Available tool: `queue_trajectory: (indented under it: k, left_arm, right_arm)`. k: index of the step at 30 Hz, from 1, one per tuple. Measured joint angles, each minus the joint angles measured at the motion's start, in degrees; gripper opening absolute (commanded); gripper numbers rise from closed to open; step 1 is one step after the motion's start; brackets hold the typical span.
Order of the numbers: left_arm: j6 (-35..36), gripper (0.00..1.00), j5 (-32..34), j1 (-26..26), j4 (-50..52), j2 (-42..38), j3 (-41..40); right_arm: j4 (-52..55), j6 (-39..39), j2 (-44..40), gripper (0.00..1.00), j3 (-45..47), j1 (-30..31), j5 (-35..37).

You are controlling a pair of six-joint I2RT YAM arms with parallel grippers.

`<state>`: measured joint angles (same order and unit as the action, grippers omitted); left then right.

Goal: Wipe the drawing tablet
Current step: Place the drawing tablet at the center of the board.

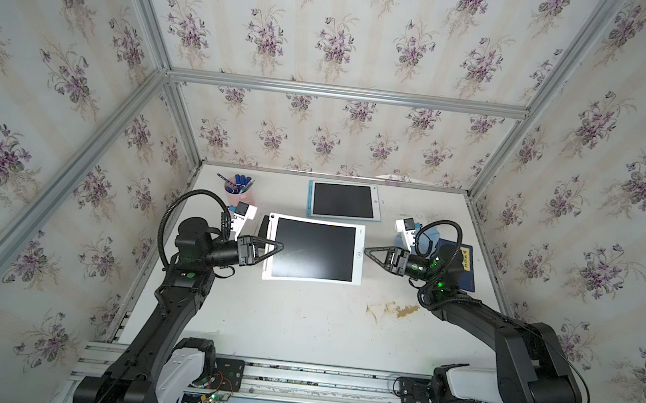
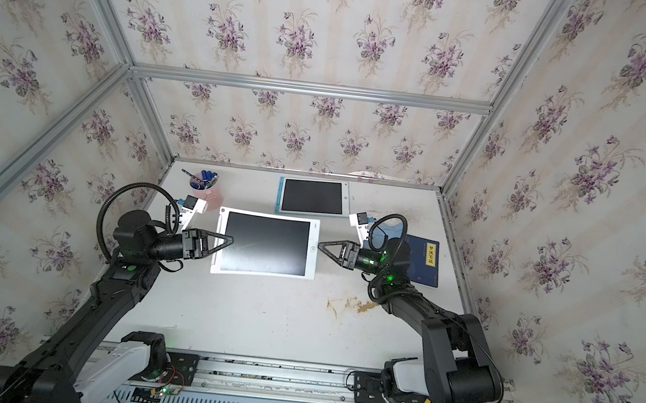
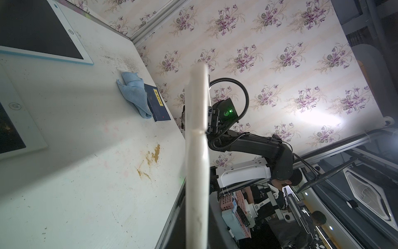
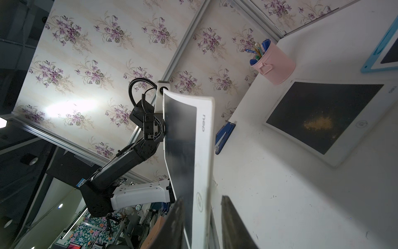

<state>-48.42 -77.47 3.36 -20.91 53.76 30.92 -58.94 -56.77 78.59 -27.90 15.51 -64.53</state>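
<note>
Handover appears to be under way: left gripper (image 1: 281, 246) is clamping the drawing tablet (image 1: 315, 252) by one edge, raised over the desk (image 1: 297, 325) centre — right gripper (image 1: 366, 252) is straddling the opposite edge, jaws partly open, gripping nothing. Next move is likely calling for closing squarely there.

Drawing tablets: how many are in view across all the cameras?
3. A lifted white tablet in the left tool; a stained white tablet flat on the table beneath it, visible mainly in wrist views; a blue-framed tablet at the table's far edge.
</note>
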Motion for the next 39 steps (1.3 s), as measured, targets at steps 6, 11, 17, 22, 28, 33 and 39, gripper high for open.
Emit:
queue_trajectory:
  k: [6,11,17,22,28,33,39]
  left_arm:
    - [-0.02,0.0,-0.02,0.02,0.0,0.0,0.0]
    - [-0.02,0.0,-0.02,0.04,-0.02,0.0,0.0]
    - [-0.02,0.0,-0.02,0.04,-0.02,0.0,0.0]
    - [-0.02,0.0,-0.04,0.04,-0.02,0.02,0.0]
    - [0.0,0.24,0.28,0.11,0.11,0.02,-0.04]
    - [0.02,0.29,0.46,0.11,0.2,-0.35,-0.04]
    - [0.44,0.38,0.76,0.09,0.61,-0.5,-0.04]
  right_arm:
    - [-0.61,-0.24,0.83,0.3,-0.44,1.92,-0.83]
    - [-1.16,-0.26,1.6,0.27,-0.63,2.84,-1.07]
    - [-0.92,-0.22,1.22,0.2,-0.44,2.86,-1.25]
    - [-0.37,-0.11,1.01,0.12,-0.44,2.86,-1.27]
    - [-0.5,-0.28,0.63,0.0,-0.46,2.84,-2.45]
    - [-0.68,-0.17,0.59,0.0,-0.5,2.91,-2.58]
    - [-0.63,-0.15,0.59,0.0,-0.5,2.91,-2.58]
